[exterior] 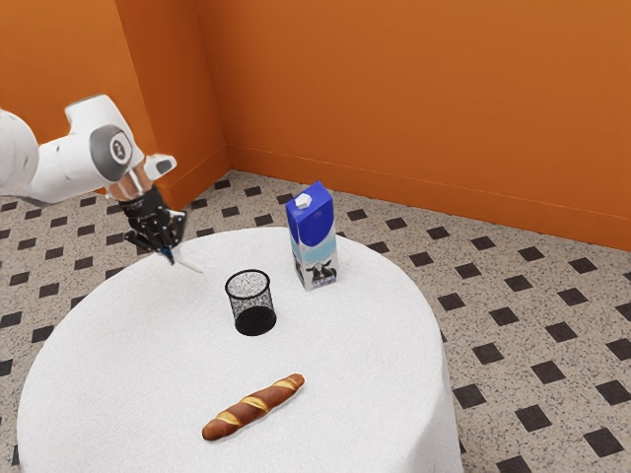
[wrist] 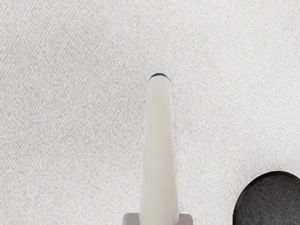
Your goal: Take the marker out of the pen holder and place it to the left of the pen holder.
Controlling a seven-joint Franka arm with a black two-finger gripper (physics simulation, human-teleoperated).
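Note:
My black gripper point(exterior: 169, 250) hangs over the table's far edge in the exterior view, shut on the marker. The white marker point(exterior: 190, 264) slants out from between the fingertips, above the tabletop and apart from the pen holder. The black mesh pen holder point(exterior: 251, 303) stands upright with nothing inside. In the wrist view the pale marker point(wrist: 159, 145) has a dark blue end, and my gripper point(wrist: 159, 219) shows a grey fingertip against each side of it. A dark round part of the pen holder point(wrist: 272, 201) is off to one side there.
The round table point(exterior: 128, 365) has a white cloth. A blue and white milk carton point(exterior: 313, 239) stands behind the pen holder, towards the exterior view's right. A bread loaf point(exterior: 253, 407) lies nearer that camera. Bare cloth spreads on the exterior view's left of the holder.

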